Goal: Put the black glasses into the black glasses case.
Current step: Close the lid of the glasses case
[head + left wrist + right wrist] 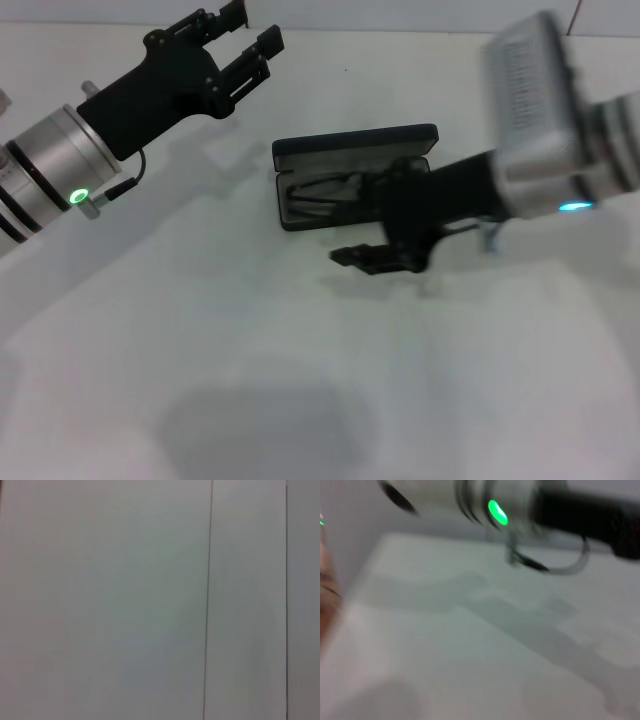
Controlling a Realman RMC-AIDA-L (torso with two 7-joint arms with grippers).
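The black glasses case lies open in the middle of the white table, lid tilted back. The black glasses lie inside its grey-lined tray. My right gripper is at the case's right end, open. One finger sits just in front of the case and the other reaches over the tray's right end. It holds nothing that I can see. My left gripper is open and empty, raised at the far left, apart from the case. The left arm's wrist with its green light shows in the right wrist view.
The white table spreads in front of the case. The left wrist view shows only a pale surface with two thin dark lines. A pale wall runs along the table's far edge.
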